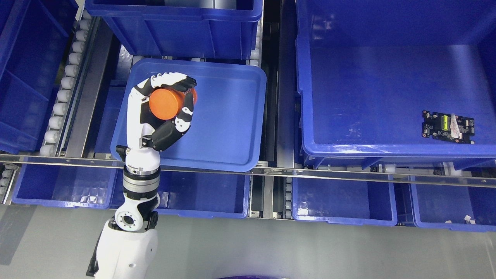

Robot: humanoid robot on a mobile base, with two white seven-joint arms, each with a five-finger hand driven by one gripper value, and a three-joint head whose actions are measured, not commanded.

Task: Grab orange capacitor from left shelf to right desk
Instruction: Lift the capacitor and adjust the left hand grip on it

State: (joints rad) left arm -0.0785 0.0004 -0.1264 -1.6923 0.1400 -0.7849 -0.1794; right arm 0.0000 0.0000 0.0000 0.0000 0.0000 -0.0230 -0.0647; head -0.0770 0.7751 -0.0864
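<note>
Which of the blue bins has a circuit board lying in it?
The large blue bin on the right holds the circuit board. The tray under the left hand holds none.

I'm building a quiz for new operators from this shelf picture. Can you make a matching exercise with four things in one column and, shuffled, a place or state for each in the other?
Things:
1. orange capacitor
2. circuit board
3. left hand
4. shallow blue tray

Places or states:
A. lies in the large blue bin on the right
B. fingers curled around a round part
C. held above the tray's left part
D. sits on the shelf, left of the large bin

Pairs: 1-C, 2-A, 3-B, 4-D
</note>
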